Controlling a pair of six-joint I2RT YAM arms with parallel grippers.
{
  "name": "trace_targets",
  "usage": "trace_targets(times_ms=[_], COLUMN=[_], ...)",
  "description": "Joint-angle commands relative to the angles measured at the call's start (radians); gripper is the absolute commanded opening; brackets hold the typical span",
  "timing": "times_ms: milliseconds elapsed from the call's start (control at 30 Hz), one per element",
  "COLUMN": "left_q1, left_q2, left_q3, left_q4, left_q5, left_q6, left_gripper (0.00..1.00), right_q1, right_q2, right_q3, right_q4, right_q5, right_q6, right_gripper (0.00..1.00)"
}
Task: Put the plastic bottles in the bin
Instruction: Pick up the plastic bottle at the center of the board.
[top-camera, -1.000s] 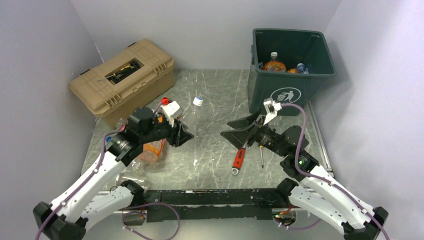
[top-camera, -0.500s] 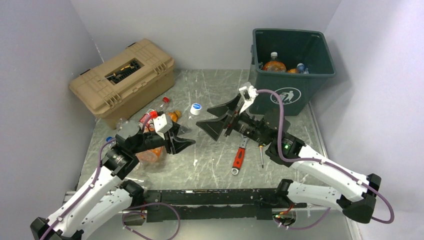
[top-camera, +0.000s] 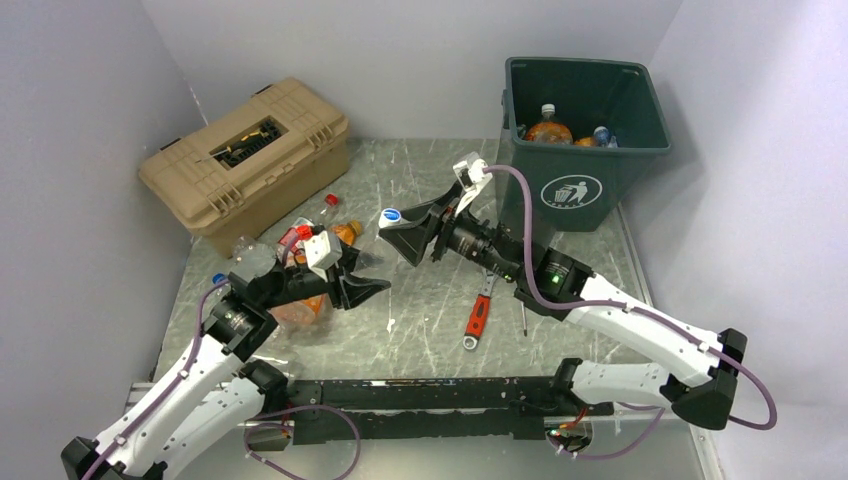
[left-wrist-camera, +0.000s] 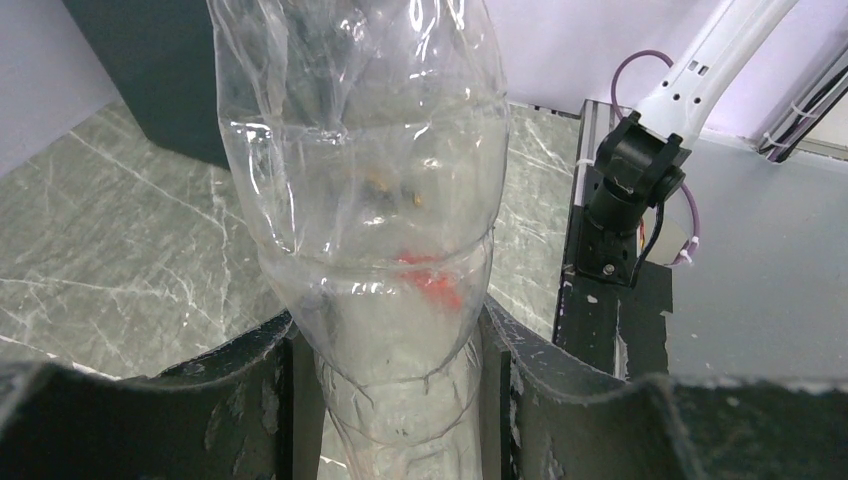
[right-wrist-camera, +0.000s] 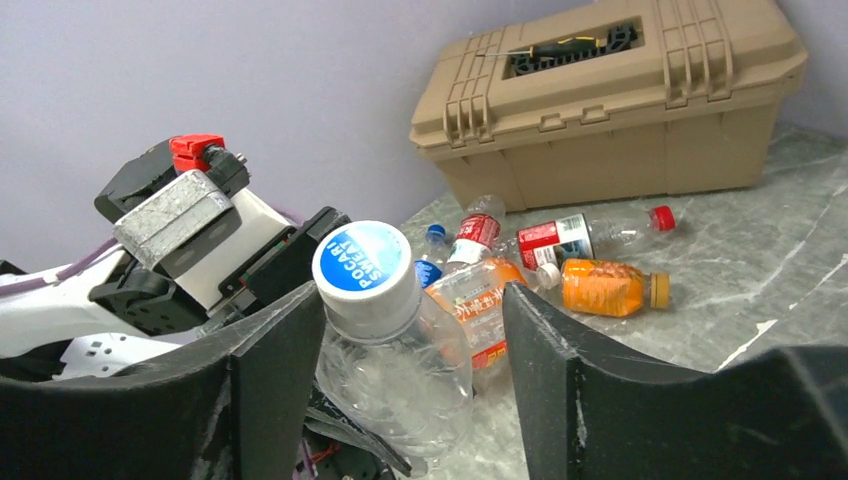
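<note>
Ana: Right arm first. A second ago it was beside the bin (top-camera: 530, 185), and since then it has swung across to the left. The left arm has eased back a little. What does the overhead view show?

Ben: The right gripper (top-camera: 402, 238) sits at a white-and-blue cap (top-camera: 391, 215) mid-table, facing the left gripper (top-camera: 368, 287). A few bottles (top-camera: 549, 130) already lie in the bin. Loose bottles (top-camera: 343, 232) lie in front of the toolbox (top-camera: 250, 150), and a wrench (top-camera: 478, 315) lies nearer the arms.

Ana: And the left wrist?

Ben: Its fingers (left-wrist-camera: 250, 400) are clamped on both sides of a clear bottle (left-wrist-camera: 370, 200), low on the body. The bottle juts out over the table (left-wrist-camera: 120, 260).

Ana: Right wrist?

Ben: It looks like the same bottle, cap end toward the camera. It sits between the right fingers (right-wrist-camera: 560, 380) with a gap on one side, so they're spread around it, not gripping.

Ana: How will it handle?

Ben: I'd judge it empty and very light, with thin, slick walls that buckle under pressure. The belly would likely cave in or squirt out of a grip. The neck just under the cap looks stiffest, so I'd take hold there, gently.
</note>
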Motion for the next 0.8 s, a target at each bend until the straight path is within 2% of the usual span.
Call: trace_targets(times_ms=[0, 67, 200, 267, 300, 400, 500, 533, 567, 633, 700, 767], left_q1=[-0.002, -0.003, -0.004, -0.004, -0.004, -0.007, -0.010, -0.009, -0.010, -0.010, -0.010, -0.010], left_q2=[-0.005, -0.006, -0.012, -0.017, -0.020, -0.021, -0.022, -0.022, -0.021, -0.019, -0.016, -0.008], left_q3=[0.006, 0.005, 0.008, 0.007, 0.007, 0.009, 0.010, 0.011, 0.012, 0.017, 0.029, 0.049], left_q4=[0.044, 0.045, 0.031, 0.030, 0.030, 0.020, 0.013, 0.012, 0.010, 0.001, -0.023, -0.059], left_q5=[0.035, 0.035, 0.027, 0.024, 0.023, 0.017, 0.010, 0.007, 0.005, -0.007, -0.027, -0.065], left_q6=[0.002, 0.003, 0.008, 0.010, 0.010, 0.015, 0.019, 0.019, 0.019, 0.016, 0.011, 0.003], left_gripper=[0.38, 0.38, 0.37, 0.37, 0.37, 0.38, 0.38, 0.39, 0.41, 0.49, 0.63, 0.97], right_q1=[0.002, 0.002, 0.002, 0.002, 0.002, 0.002, 0.002, 0.002, 0.002, 0.002, 0.002, 0.002], right_q2=[0.015, 0.028, 0.050, 0.059, 0.064, 0.072, 0.072, 0.071, 0.070, 0.064, 0.053, 0.038], right_q3=[0.046, 0.055, 0.078, 0.083, 0.087, 0.093, 0.101, 0.103, 0.105, 0.102, 0.092, 0.085], right_q4=[0.006, 0.001, -0.011, -0.006, -0.009, -0.009, -0.024, -0.033, -0.042, -0.056, -0.061, -0.065], right_q5=[-0.011, -0.017, -0.030, -0.037, -0.041, -0.067, -0.079, -0.080, -0.078, -0.079, -0.080, -0.072], right_q6=[-0.027, -0.031, -0.023, -0.017, -0.017, -0.020, -0.025, -0.028, -0.031, -0.038, -0.051, -0.063], right_gripper=[0.64, 0.63, 0.73, 0.71, 0.67, 0.36, 0.18, 0.05, 0.00, 0.00, 0.00, 0.00])
